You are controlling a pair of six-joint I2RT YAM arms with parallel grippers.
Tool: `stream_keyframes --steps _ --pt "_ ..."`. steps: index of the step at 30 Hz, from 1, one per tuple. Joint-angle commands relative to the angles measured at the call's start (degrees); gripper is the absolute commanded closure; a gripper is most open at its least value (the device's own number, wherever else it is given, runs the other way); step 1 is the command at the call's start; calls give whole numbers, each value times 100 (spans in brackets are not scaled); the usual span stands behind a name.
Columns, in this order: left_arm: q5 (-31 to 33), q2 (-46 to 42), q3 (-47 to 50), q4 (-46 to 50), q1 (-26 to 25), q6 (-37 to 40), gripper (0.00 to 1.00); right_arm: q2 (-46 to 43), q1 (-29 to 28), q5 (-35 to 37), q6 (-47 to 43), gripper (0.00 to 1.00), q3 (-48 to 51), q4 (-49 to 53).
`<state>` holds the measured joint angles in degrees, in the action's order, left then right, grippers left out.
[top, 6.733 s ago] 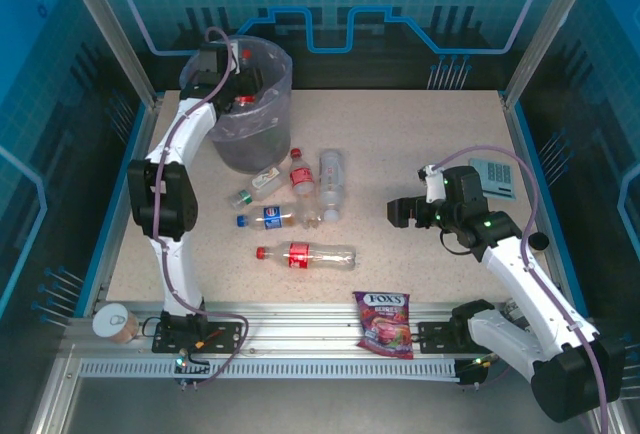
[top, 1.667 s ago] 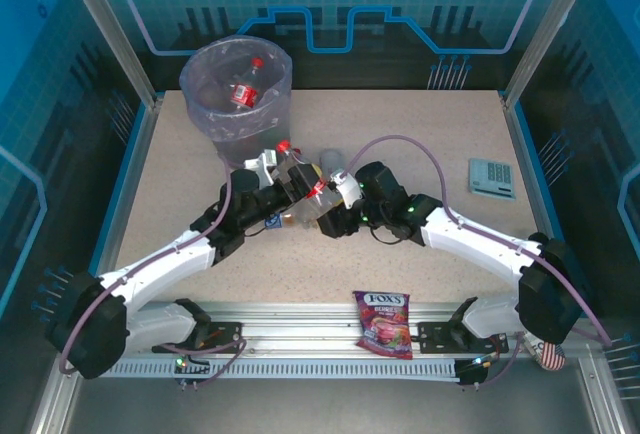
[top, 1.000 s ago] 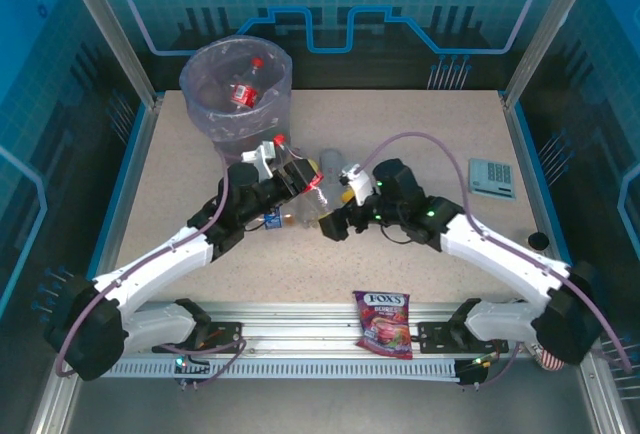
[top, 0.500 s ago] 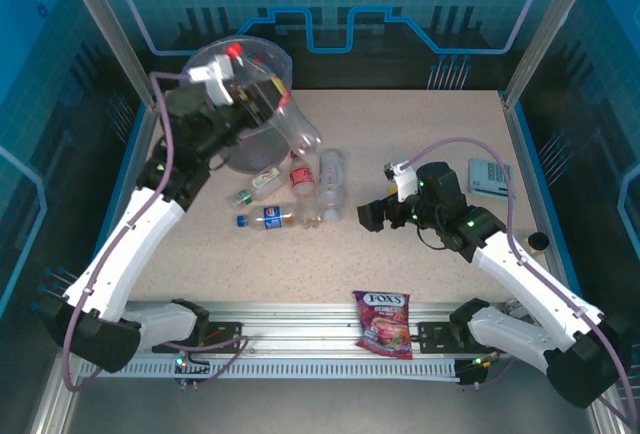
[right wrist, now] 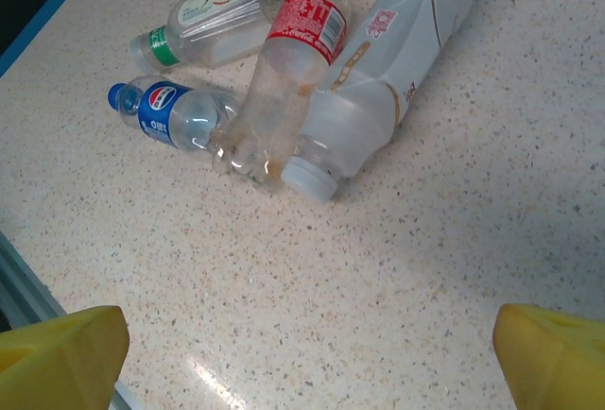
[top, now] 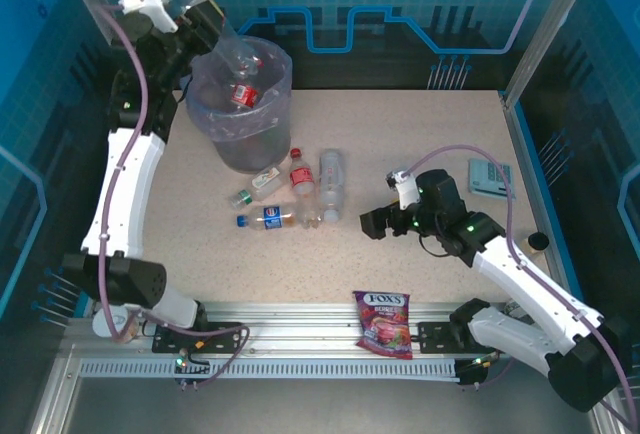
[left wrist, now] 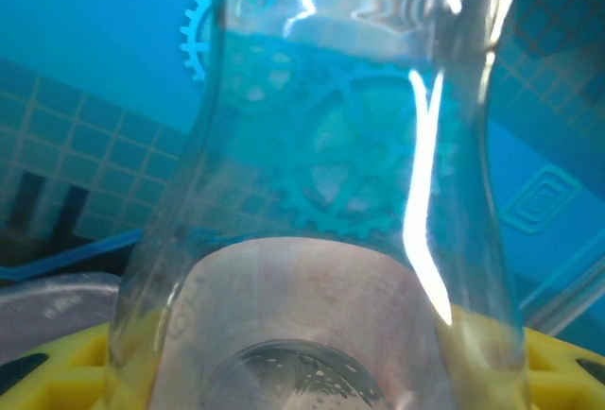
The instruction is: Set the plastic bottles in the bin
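Up high, pinching clear red-capped bottle (top: 226, 44) in left hand (top: 192, 14), above far-left rim of bin (top: 284, 72), cap up, base tilted down toward lilac liner. From left wrist, clamped between yellow pads (left wrist: 57, 367). Inside bin, one binned bottle (top: 243, 92) with red label. Lying clustered on tabletop (top: 420, 134) just in front of bin: green-capped bottle (right wrist: 213, 15), red-labelled bottle (right wrist: 288, 70) touching white-capped bottle (right wrist: 388, 70), blue-labelled bottle (right wrist: 170, 112). Right hand (top: 372, 222) low over bare tabletop right of cluster, spread wide, pinching nothing. Near front edge, candy bag (top: 382, 322).
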<state>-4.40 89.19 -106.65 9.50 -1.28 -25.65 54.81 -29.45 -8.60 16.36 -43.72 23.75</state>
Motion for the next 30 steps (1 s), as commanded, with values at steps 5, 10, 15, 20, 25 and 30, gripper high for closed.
stream_keyframes --steps 5,10,15,20,25,30 --pt "506 1456 -1894 1683 62 1625 100 -571 54 49 92 0 78 372" --pt "643 2273 -2751 2510 60 1950 100 -670 67 133 86 0 121 540" --pt "934 2803 -3147 3233 58 2280 100 -699 67 171 104 0 139 534" --pt "890 3183 -3213 3692 68 2727 100 -649 63 201 52 0 96 578" --pt "925 3513 -3303 3985 93 2952 100 -603 62 173 47 0 74 581" --pt "985 3806 -3358 4115 113 3040 100 -647 62 201 69 0 110 604"
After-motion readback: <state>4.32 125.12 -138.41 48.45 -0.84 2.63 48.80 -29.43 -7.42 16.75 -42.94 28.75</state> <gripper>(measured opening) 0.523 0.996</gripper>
